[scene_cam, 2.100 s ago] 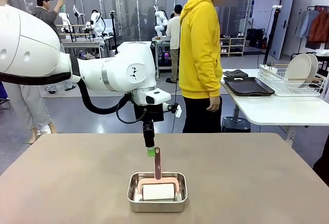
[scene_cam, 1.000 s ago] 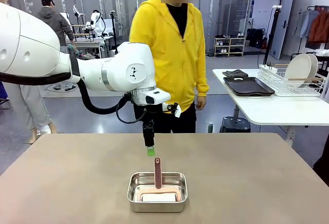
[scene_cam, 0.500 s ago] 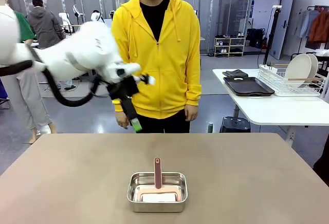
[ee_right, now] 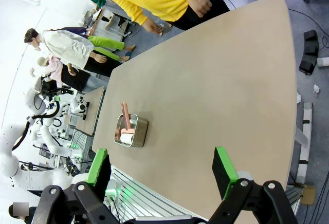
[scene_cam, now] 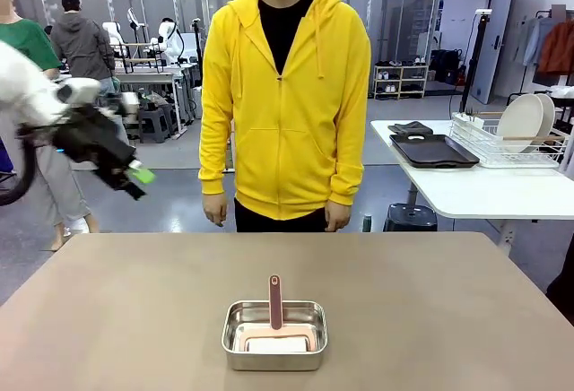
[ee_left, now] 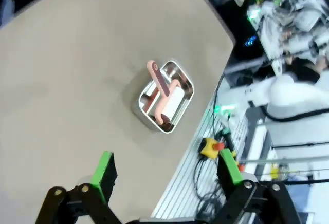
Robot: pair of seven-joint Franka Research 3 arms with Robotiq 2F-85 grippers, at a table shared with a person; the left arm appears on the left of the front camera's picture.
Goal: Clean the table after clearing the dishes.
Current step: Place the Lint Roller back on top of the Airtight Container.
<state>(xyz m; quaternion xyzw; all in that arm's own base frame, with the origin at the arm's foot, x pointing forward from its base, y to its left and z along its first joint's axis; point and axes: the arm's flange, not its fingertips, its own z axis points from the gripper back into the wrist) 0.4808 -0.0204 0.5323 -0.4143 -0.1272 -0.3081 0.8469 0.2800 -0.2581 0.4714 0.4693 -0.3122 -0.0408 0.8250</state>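
Note:
The taupe-brown table [scene_cam: 430, 301] carries a steel pan [scene_cam: 274, 358] near its front edge. A pink-handled roller [scene_cam: 275, 301] with a white roll lies in the pan, handle pointing up. My left gripper [scene_cam: 136, 178] hangs high off the table's left side, open and empty. Its wrist view looks down between its own open fingers [ee_left: 167, 168] on the table [ee_left: 61, 80], pan [ee_left: 186, 81] and roller [ee_left: 160, 82]. My right gripper [ee_right: 160, 165] is open and empty, well back from the table [ee_right: 216, 90] and pan [ee_right: 141, 134]. The dishes, white plates [scene_cam: 525, 120] in a rack and a dark tray [scene_cam: 433, 151], are on the white side table.
A person in a yellow hoodie [scene_cam: 285, 104] stands at the far edge, arms down, hands off the table. The white side table [scene_cam: 484, 189] stands at the back right with a wire dish rack [scene_cam: 502, 144]. Other people stand behind at the left.
My left gripper has lifted from above the roller's handle and swung up and far to the left. The roller stays in the pan. The person has turned and stepped to the far edge's middle.

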